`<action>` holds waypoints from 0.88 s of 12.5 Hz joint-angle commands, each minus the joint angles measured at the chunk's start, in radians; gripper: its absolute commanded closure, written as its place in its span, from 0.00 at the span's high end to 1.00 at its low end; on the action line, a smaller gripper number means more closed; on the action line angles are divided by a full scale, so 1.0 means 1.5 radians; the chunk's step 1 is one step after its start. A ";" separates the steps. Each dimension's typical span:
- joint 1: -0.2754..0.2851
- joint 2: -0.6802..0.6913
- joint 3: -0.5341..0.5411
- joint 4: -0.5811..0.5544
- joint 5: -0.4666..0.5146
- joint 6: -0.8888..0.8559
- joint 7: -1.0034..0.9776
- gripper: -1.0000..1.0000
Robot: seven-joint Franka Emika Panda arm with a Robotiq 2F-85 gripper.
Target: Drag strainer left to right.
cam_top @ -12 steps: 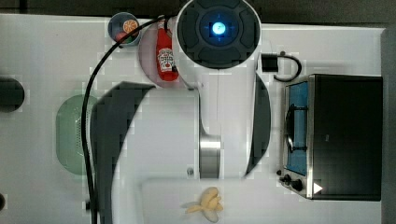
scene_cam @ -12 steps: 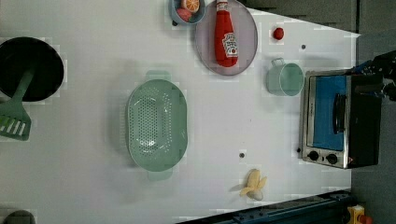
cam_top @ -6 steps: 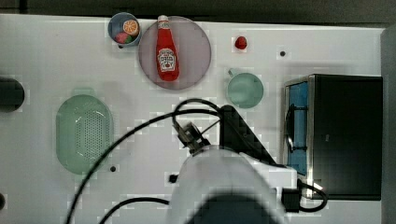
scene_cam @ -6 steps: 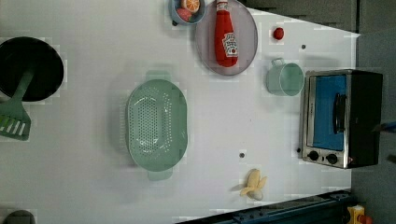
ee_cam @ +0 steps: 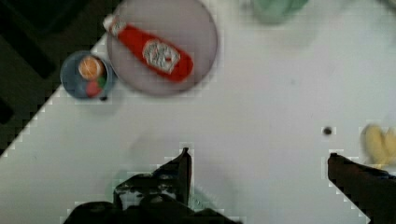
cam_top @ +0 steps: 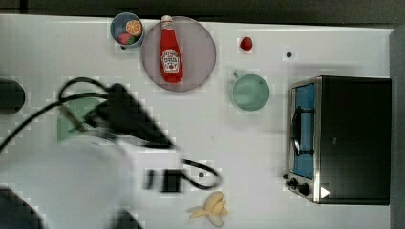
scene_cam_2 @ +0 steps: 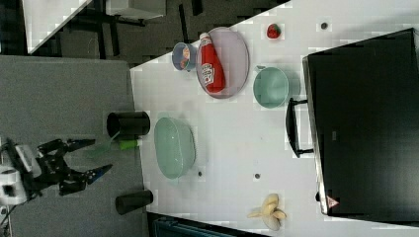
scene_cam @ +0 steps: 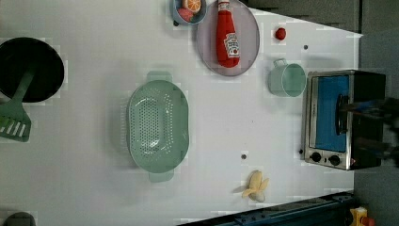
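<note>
The pale mint-green oblong strainer (scene_cam: 157,125) rests on the white table (scene_cam: 94,188), nearer the left view's left, with its perforated base facing up. In the right view the strainer (scene_cam_2: 174,147) lies apart from my gripper (scene_cam_2: 96,157), which hangs open beyond the table edge at the right view's left. My blurred arm (cam_top: 124,121) covers most of the strainer (cam_top: 64,125) in the top view. In the wrist view my gripper (ee_cam: 259,156) is open, its fingers (ee_cam: 183,168) wide apart above the table with nothing between them.
A grey plate (scene_cam: 249,52) carries a ketchup bottle (scene_cam: 227,35), beside a fruit bowl (scene_cam: 189,9). A mint mug (scene_cam: 287,80), a toaster oven (scene_cam: 343,120), a strawberry (scene_cam: 280,33) and a banana (scene_cam: 255,185) lie toward the left view's right. A black pan (scene_cam: 30,70) with a spatula (scene_cam: 14,120) sits at the left view's left.
My arm has swept across the top view, from the upper middle through the lower middle to the left side, over the strainer. The strainer has not moved.
</note>
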 commanded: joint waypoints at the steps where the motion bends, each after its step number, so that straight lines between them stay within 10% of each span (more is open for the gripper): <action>1: 0.020 0.086 0.090 -0.023 -0.003 0.043 0.177 1.00; 11: 0.031 0.357 0.209 -0.054 -0.027 0.269 0.613 1.00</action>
